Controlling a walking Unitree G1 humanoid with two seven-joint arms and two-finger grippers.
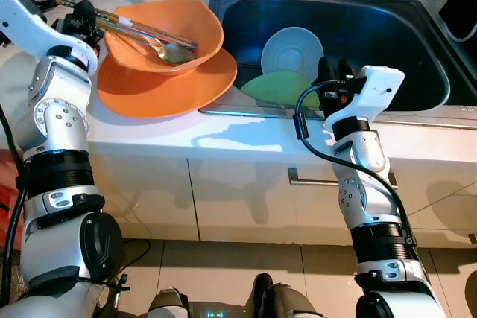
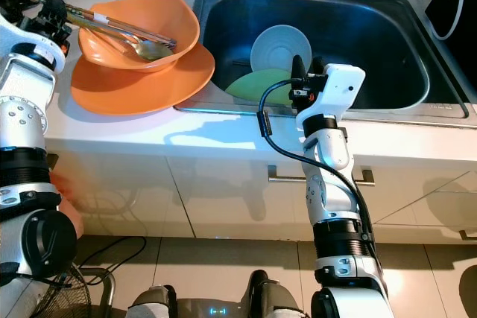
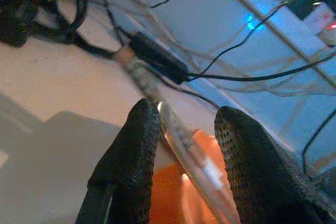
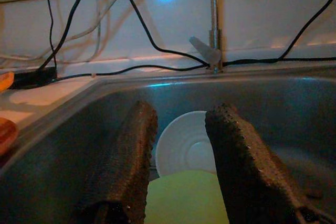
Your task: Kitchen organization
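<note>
On the left, the left gripper (image 3: 181, 135) sits at the outer end of a bundle of utensils (image 1: 141, 31), its jaws narrowed around the clear handle that runs between the fingers (image 3: 131, 150); whether they truly clamp it or merely straddle it is hard to tell. The grip at the far end probably lets the arm lift or steer the bundle without touching the dish. The utensils lie tilted, long axis running from the gripper across and down into the orange bowl (image 1: 201, 24), spoon head resting inside. The bowl sits on an orange plate (image 1: 149, 98) on the white table (image 1: 223, 135), just beside the sink (image 1: 417, 27). In the sink a green plate leans over a white bowl. The right gripper (image 4: 178, 145) hovers over the sink's front edge, jaws wide and empty, pointed at those dishes, likely ready to collect one.
</note>
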